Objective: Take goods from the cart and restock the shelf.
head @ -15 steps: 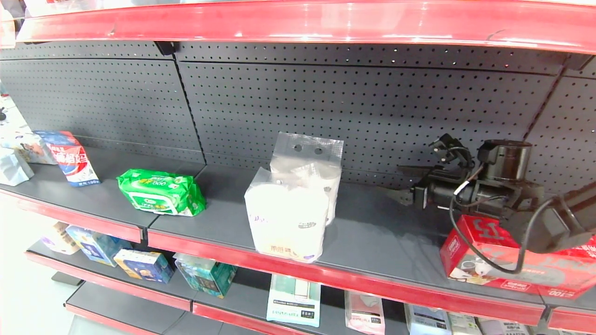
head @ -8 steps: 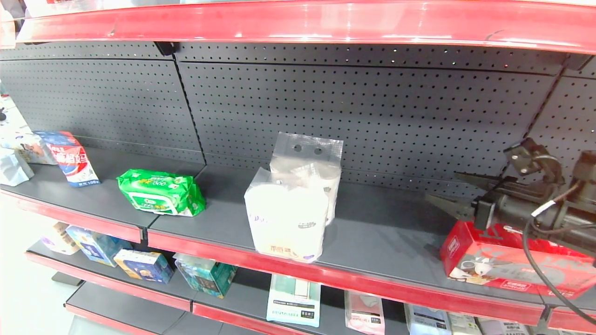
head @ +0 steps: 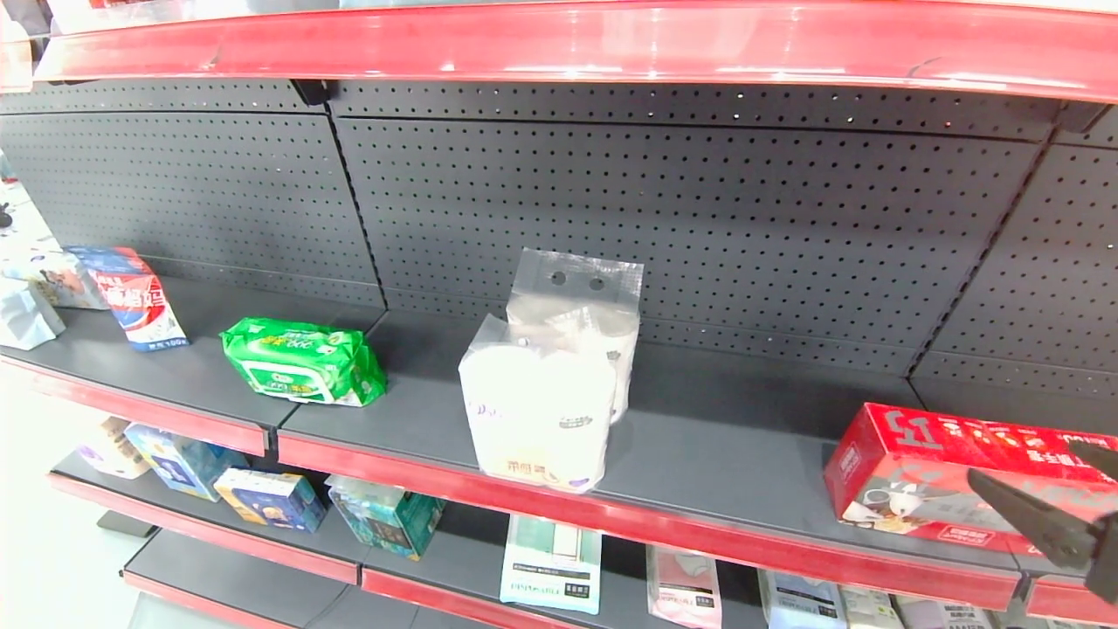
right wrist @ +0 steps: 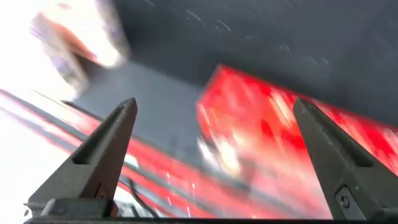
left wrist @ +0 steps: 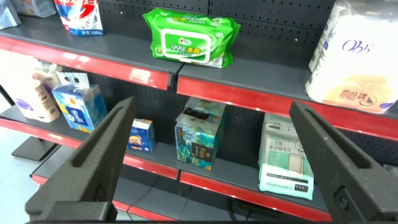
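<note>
Red box (head: pixel 926 472) sits on shelf (head: pixel 699 454), far right, at near edge. Right claw (head: pixel 1022 463) spread, empty, near box. Left claw (left wrist: pixel 211 106) spread, empty. Likely more cart goods left.

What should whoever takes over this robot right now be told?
Left pincer: open, empty, held low before the lower shelves.
Right pincer: open, empty, just in front of the red box.
Goods: the red box lies at the right end of the shelf, the white roll pack stands mid-shelf, and the green wipes pack lies further left.
Done: red box placed and released.
Left: probably fetch more goods from the cart for the shelf's bare stretches.
</note>
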Controlling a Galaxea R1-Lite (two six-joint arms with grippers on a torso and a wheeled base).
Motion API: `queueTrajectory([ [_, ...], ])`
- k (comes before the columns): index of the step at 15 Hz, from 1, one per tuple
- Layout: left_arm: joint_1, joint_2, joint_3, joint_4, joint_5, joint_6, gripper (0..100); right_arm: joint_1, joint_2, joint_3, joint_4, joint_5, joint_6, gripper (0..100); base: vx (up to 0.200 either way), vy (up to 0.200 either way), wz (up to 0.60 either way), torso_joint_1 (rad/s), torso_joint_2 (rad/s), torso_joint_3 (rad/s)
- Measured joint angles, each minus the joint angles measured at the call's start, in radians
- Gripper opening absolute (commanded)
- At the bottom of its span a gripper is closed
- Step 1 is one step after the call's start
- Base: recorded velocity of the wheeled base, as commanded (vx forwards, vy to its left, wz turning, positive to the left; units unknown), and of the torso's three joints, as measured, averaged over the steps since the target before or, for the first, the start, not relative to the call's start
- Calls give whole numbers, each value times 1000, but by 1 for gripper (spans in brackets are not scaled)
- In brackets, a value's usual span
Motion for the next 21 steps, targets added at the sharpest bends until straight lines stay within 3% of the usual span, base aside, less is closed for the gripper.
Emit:
queueTrajectory([
  [3,0,0,0,0,0,0,100,-32,-344,56,216,-96,-30,100,0,0,0,0,0,0],
  [7,0,0,0,0,0,1,100,-57,-681,170,316,-275,-93,100,0,0,0,0,0,0],
  [10,0,0,0,0,0,1,100,-24,-747,201,337,-257,-25,100,0,0,0,0,0,0],
  [12,0,0,0,0,0,1,100,49,-763,203,339,-222,-27,100,0,0,0,0,0,0],
  [14,0,0,0,0,0,1,100,74,-786,205,337,-277,-27,100,0,0,0,0,0,0],
  [17,0,0,0,0,-1,4,100,20,-787,203,339,-353,-42,100,0,0,0,0,0,0],
  [19,0,0,0,2,-19,31,100,-11,-787,201,339,-414,-42,100,0,0,0,0,0,0],
  [21,0,0,0,2,-26,32,100,-15,-787,201,337,-363,-33,100,0,0,0,0,0,0],
])
